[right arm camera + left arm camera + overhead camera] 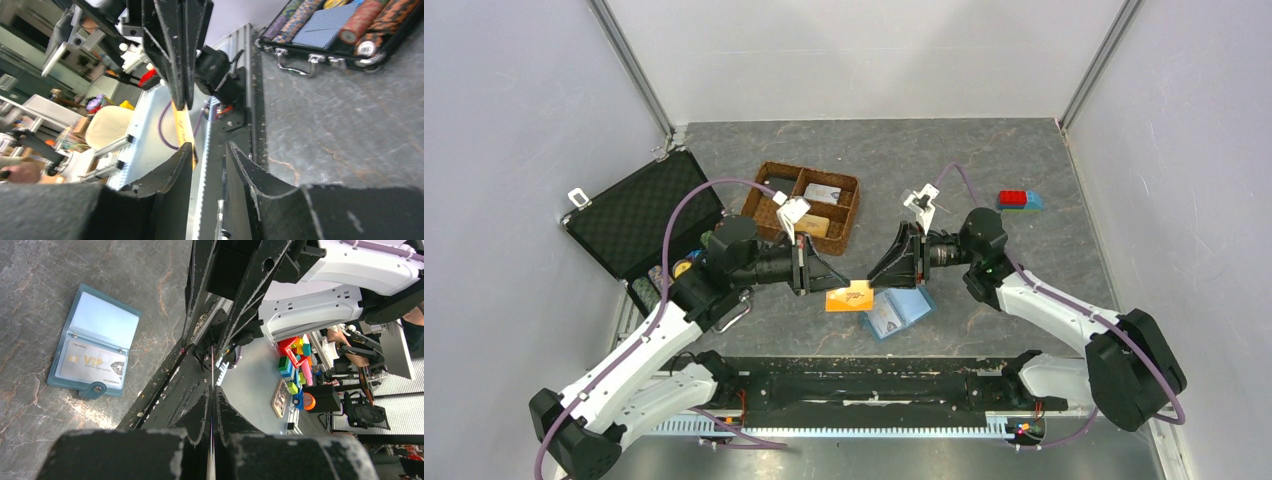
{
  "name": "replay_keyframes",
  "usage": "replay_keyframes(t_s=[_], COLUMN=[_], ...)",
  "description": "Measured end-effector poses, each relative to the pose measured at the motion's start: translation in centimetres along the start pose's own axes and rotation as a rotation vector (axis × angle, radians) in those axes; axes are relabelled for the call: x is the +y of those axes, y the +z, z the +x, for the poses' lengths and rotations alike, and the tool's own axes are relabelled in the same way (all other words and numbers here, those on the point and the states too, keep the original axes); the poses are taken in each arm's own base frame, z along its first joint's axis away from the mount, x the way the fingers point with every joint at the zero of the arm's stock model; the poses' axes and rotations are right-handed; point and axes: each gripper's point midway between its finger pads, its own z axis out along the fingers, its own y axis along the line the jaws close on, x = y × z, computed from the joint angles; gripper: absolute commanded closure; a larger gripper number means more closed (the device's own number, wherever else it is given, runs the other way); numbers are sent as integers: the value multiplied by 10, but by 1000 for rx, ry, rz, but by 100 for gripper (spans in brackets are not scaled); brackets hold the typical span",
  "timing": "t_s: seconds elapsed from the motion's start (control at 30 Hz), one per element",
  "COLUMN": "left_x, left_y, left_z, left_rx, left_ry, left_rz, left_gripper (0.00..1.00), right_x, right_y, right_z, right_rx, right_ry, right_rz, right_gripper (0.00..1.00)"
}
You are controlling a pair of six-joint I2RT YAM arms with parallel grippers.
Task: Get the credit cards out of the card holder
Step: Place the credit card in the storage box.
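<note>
The orange credit card (849, 297) hangs high above the table between my two grippers. My left gripper (834, 283) is shut on its left edge. In the left wrist view the card shows edge-on as a thin line (212, 370) between the closed jaws (212, 390). My right gripper (876, 279) faces it from the right with its jaws open (210, 146). The card's orange edge (183, 127) lies against the right gripper's left finger. The light-blue card holder (897, 312) lies open on the table below, with a silver VIP card (92, 365) in its pocket (95, 352).
A brown wicker tray (776, 175) with cards in its compartments stands behind the grippers. A black foam-lined case (639, 215) lies open at the left, with poker chips (350, 22) at its near end. A red and blue brick (1018, 199) sits at the back right.
</note>
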Motion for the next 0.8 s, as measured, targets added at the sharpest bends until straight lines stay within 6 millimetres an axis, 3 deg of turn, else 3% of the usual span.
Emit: replay_keyframes(t_s=[0.33,0.57,0.67,0.77,0.8], left_x=[-8,-11,-11,-9,-9], left_y=[-2,-3,-4,-4,-4], left_z=[-4,-5,-5,-3,-3], left_rx=[-10,-12,-15,-12,-10], left_ry=[21,35,37,33,32], left_rz=[42,68,69,69,69], left_gripper=[98,98,98,98,98], right_x=[27,29,22,16,14], right_y=[-5,-4,-3,-2,-2], right_z=[0,-4,-2,2,3], right_rx=[-70,-87,-85,-76,-73], right_ry=[73,83,93,109,110], right_rz=[-117,-125,-102,-79,-73], right_gripper=[70,70,78,98,100])
